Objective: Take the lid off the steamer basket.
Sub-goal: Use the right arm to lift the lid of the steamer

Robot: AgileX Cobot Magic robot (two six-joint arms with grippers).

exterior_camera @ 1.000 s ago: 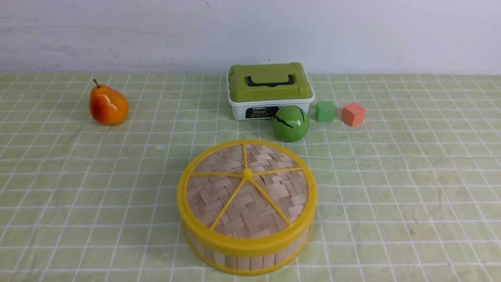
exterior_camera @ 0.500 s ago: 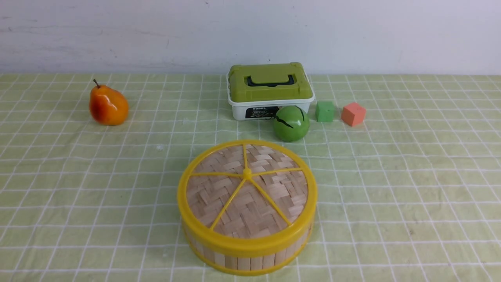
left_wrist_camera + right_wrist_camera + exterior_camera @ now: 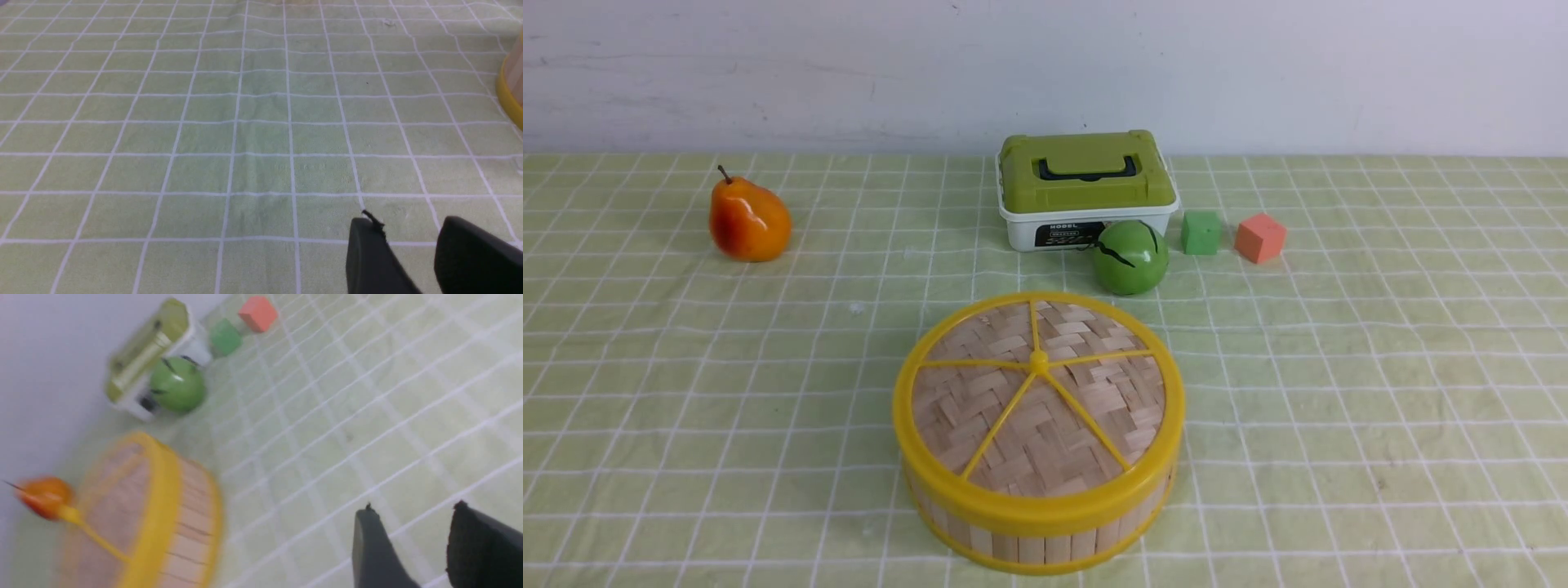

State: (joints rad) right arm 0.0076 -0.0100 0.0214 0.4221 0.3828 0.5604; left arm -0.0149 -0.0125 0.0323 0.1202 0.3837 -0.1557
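Both your left gripper (image 3: 410, 222) and right gripper (image 3: 414, 506) have their jaws apart! The lid (image 3: 1013, 425) sits on the steamer basket (image 3: 1031, 549), near centre; likely light, stiff, slick-rimmed, so pinch that centre knob (image 3: 1038, 363).

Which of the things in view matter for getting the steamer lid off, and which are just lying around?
For the job:
- lid, on the basket
- steamer basket
- left gripper, open
- right gripper, open

Just lying about:
- orange pear
- white box with olive-green top
- green ball
- green cube
- coral cube
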